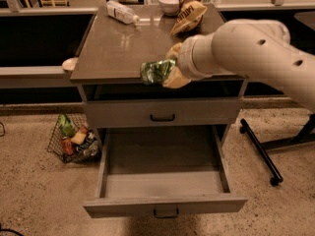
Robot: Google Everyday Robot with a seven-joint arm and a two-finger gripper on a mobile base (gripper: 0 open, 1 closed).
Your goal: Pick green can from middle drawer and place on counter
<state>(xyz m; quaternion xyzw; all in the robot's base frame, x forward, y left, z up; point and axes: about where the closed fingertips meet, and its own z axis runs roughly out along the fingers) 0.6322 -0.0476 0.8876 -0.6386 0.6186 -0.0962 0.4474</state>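
The claw point(166, 74) is clamped around the green can point(155, 71), holding it level with the front edge of the table point(118, 48). Below, the middle drawer point(162, 185) stands pulled out. A snack bag point(189, 15) and plastic bottle point(122, 12) lie at the table's rear.

1 cam, high front, tilted down at counter point(118, 48); jaws mid-frame.

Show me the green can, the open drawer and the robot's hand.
green can point(155, 72), camera view, on its mottled side.
middle drawer point(162, 154), camera view, on its bare floor.
hand point(168, 67), camera view, between its fingertips, at the counter point(123, 48) front edge, gripping the can.
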